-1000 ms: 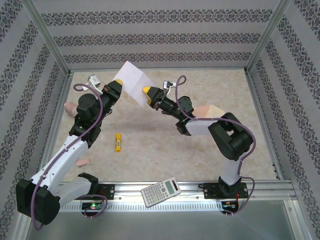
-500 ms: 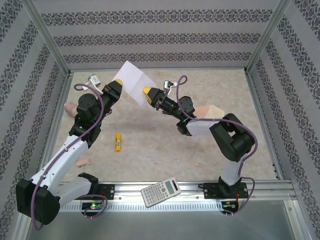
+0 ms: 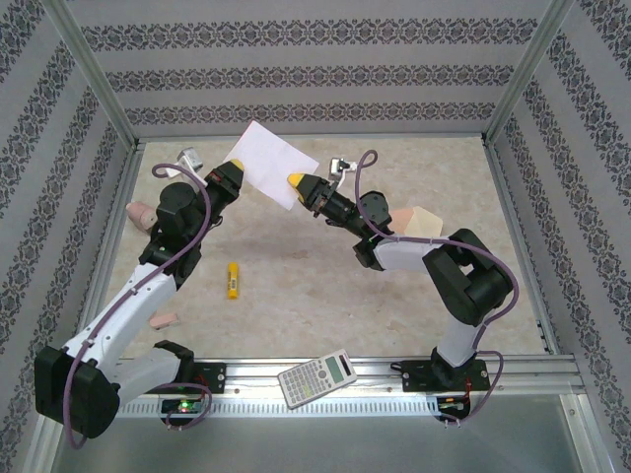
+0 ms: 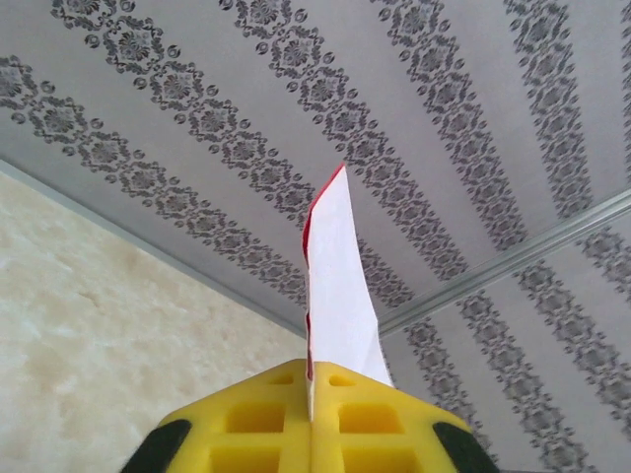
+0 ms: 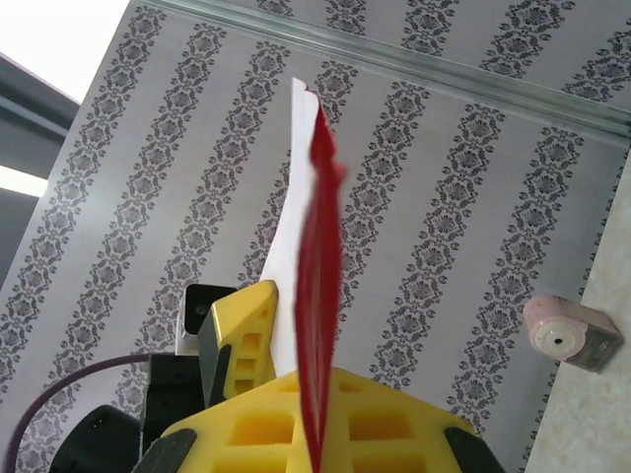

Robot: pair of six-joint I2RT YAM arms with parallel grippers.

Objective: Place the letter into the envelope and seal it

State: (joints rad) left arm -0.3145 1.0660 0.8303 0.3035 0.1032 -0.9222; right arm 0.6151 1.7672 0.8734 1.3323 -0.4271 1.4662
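Above the far table (image 3: pixel 296 286), the letter (image 3: pixel 272 161) hangs with left gripper (image 3: pixel 237 168) and right gripper (image 3: pixel 295 182) both clamped on its lower edge; the envelope (image 3: pixel 419 219) lies at right. If I pull apart, it may tear. Versus a second ago, the right one is now pinched onto it, the sheet flatter.

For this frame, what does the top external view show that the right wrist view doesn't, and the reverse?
Top external gives the layout: the envelope lying on the table, a calculator at the near rail, a small yellow item. Right wrist gives the letter edge-on, its red border rising between the fingers of the right gripper. Both share the letter in the air, pinched by the left gripper and the right gripper.
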